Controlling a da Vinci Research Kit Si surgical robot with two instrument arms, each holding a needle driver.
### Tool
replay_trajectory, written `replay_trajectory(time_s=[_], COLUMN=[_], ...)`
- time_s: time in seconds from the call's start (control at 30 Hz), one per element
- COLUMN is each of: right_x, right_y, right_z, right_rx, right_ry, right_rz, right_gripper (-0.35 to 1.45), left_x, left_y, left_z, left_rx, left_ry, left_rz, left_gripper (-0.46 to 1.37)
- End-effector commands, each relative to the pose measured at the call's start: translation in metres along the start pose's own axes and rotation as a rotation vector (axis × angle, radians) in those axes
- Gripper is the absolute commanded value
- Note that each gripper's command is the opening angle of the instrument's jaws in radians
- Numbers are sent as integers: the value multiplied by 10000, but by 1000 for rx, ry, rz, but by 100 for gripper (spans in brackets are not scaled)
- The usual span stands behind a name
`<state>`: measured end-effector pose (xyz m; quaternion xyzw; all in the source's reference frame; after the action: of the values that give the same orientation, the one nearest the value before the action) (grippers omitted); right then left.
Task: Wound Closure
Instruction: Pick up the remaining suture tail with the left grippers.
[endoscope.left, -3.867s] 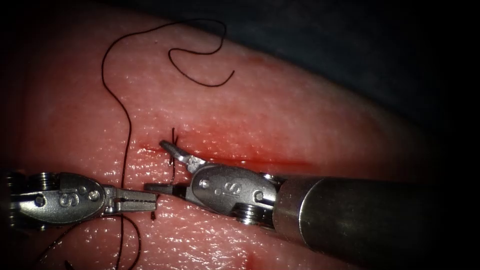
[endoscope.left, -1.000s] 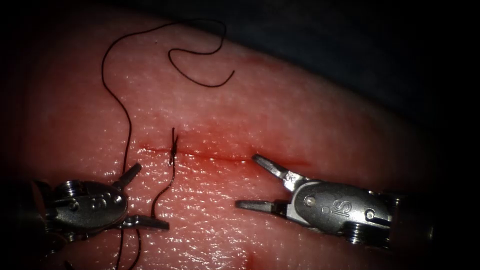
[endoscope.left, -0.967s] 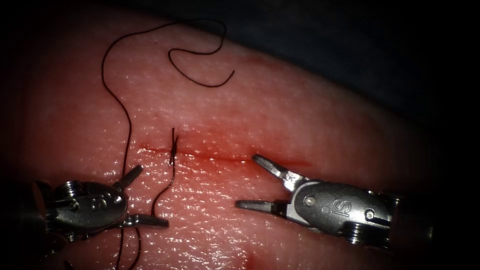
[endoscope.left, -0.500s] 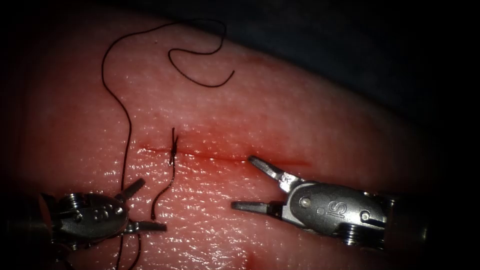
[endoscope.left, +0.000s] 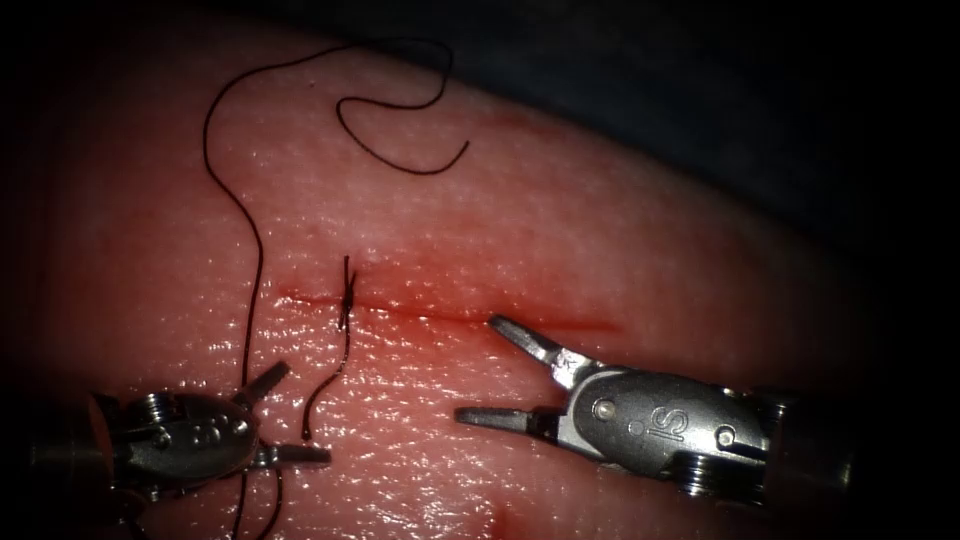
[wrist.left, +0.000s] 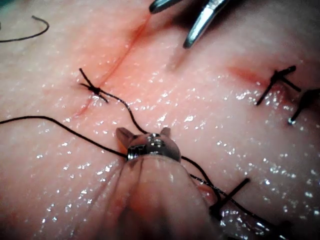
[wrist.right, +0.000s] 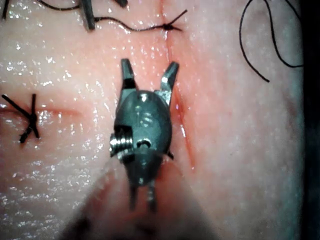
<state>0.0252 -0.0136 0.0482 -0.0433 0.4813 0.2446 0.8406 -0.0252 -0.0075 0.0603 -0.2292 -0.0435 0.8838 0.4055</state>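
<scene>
Pink glistening tissue (endoscope.left: 600, 230) with red cut (endoscope.left: 450, 315), knotted dark thread (endoscope.left: 346, 300); my left hand (endoscope.left: 290, 412) and right hand (endoscope.left: 490, 370) both gape, holding nothing.

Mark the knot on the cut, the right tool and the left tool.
knot (endoscope.left: 346, 297), endoscope view, on the tied crossing over the cut.
right tool (endoscope.left: 484, 368), endoscope view, midway between its open jaw tips.
left tool (endoscope.left: 296, 412), endoscope view, midway between its open jaw tips.
</scene>
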Motion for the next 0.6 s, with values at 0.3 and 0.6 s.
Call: replay_trajectory(time_s=[0.3, 0.6], right_x=[0, 1], right_y=[-2, -3], right_z=[0, 2], right_rx=[-1, -4], right_ry=[1, 0], right_rz=[-1, 0], right_gripper=[84, 84], left_x=[-2, -9], left_y=[-2, -8], left_z=[2, 4], left_rx=[-6, -16], left_ry=[0, -1], left_rz=[-16, -27], left_gripper=[12, -6])
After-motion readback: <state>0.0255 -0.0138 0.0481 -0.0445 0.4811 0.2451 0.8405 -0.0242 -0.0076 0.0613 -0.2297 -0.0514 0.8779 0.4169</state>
